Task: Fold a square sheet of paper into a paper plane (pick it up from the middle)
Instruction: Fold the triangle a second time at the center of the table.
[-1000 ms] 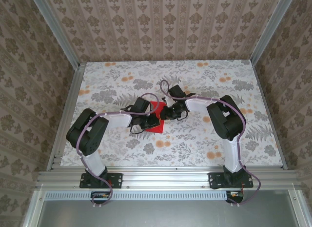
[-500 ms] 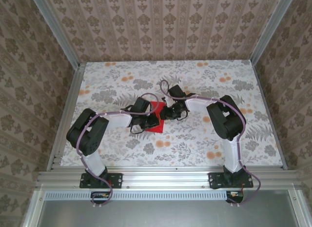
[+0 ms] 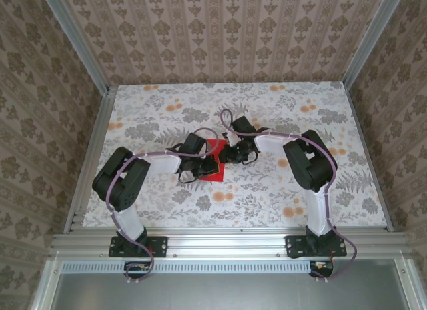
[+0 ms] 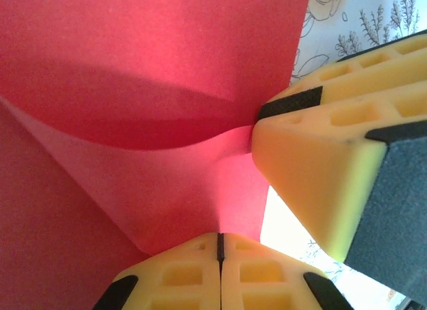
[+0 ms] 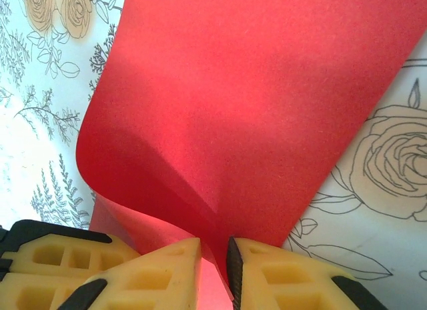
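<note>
Paper (image 3: pixel 212 175), long axis near-to-far

Bright even light, sharp focus; a soft shadow bands the square sheet of paper (image 4: pixel 133 90)

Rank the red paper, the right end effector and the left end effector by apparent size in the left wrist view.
1. red paper
2. right end effector, inflated by nearness
3. left end effector, cropped by the frame's bottom edge
</note>
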You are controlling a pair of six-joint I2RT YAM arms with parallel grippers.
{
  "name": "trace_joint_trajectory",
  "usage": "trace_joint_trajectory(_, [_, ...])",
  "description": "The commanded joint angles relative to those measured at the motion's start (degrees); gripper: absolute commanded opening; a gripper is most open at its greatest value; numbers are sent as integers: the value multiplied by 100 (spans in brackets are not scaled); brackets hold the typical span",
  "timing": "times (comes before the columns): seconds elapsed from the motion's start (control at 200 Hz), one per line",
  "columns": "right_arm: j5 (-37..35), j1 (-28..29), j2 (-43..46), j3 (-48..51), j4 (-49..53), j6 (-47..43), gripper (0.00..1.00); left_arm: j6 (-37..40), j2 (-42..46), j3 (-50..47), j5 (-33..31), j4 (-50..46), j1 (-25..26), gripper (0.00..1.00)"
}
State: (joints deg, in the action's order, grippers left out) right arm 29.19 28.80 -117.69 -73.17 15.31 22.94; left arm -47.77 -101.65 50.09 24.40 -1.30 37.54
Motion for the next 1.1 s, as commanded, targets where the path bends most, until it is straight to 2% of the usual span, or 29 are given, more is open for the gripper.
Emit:
trace_joint_trajectory(0.0, [-300, -34, -118, 218, 141, 102, 21, 243, -79, 179, 108, -228, 52, 5])
trace_joint_trajectory(0.27, [-358, -43, -112, 233, 138, 88, 16, 311, -86, 206, 117, -292, 52, 5])
trace_joint_trajectory(1.095, [-534, -50, -178, 101, 385, 80, 22, -90, -99, 206, -449, -564, 52, 6])
